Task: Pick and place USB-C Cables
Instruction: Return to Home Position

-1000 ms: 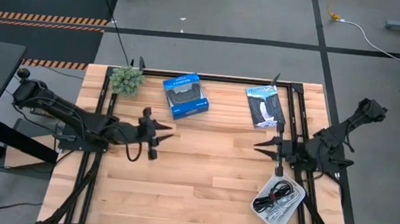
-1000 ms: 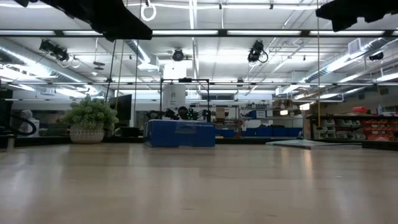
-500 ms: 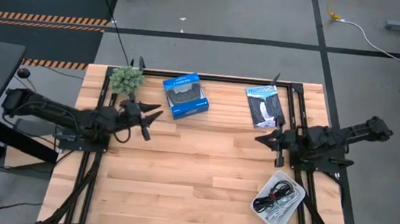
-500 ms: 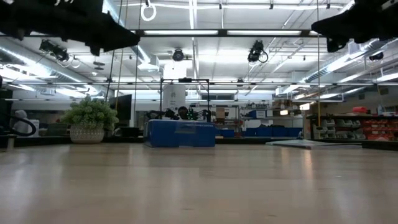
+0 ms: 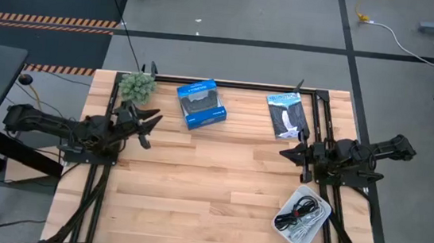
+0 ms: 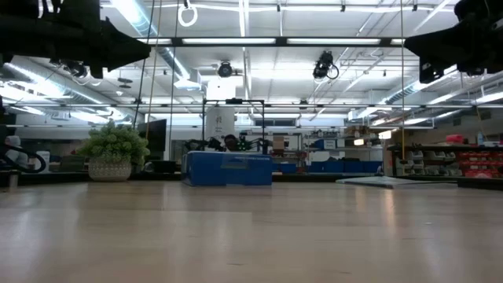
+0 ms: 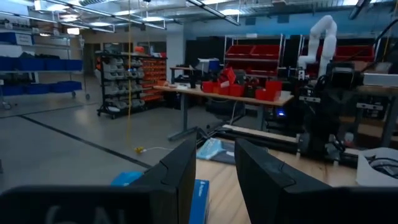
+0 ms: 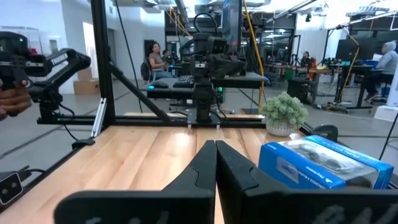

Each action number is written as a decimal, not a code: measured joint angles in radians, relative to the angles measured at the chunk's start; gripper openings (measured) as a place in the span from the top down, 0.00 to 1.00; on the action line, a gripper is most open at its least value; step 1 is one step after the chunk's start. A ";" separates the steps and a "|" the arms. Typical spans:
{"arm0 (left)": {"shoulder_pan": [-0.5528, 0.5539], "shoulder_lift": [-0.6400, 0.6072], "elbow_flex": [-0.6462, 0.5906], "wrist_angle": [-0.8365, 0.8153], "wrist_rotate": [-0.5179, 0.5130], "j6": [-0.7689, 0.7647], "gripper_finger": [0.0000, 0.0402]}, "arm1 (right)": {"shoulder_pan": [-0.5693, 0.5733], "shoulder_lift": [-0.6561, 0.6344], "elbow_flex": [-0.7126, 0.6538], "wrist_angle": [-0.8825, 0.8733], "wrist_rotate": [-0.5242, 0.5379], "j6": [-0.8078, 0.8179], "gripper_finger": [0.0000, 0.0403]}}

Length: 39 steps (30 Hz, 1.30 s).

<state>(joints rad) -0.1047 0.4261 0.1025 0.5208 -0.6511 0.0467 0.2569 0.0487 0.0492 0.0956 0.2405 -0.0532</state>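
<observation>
The left arm has pulled back toward its own side of the table (image 5: 210, 193) since a moment ago. The left gripper (image 5: 151, 127) went the farthest. It now hangs at about 10 o'clock on the table, close to the little green plant (image 5: 136, 87). Its two fingers are apart and hold nothing. The right gripper (image 5: 284, 153) is at about 3 o'clock. Its fingers are pressed together with nothing between them. The USB-C cables (image 5: 302, 212) lie in a tangle inside the white bin (image 5: 277, 223). The bin sits at about 4 o'clock, near the table's edge, and the right gripper is at its 12 o'clock. A blue box (image 5: 201, 104) lies at 12 o'clock on the table. A dark packet (image 5: 287, 115) lies at 1 o'clock.
</observation>
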 joint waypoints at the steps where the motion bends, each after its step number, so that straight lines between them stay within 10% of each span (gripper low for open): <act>1: 0.000 -0.021 -0.003 -0.020 -0.002 0.000 0.71 | 0.000 -0.011 -0.008 0.001 0.000 0.001 0.98; 18: -0.036 -0.172 -0.013 -0.315 0.023 -0.014 0.71 | 0.001 -0.045 -0.043 0.024 -0.006 0.132 0.98; 39: -0.050 -0.171 -0.013 -0.256 0.107 -0.116 0.71 | 0.001 -0.044 -0.043 0.016 0.011 0.137 0.98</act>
<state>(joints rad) -0.1547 0.2546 0.0898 0.2645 -0.5446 -0.0692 0.2577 0.0044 0.0059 0.1117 0.2516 0.0837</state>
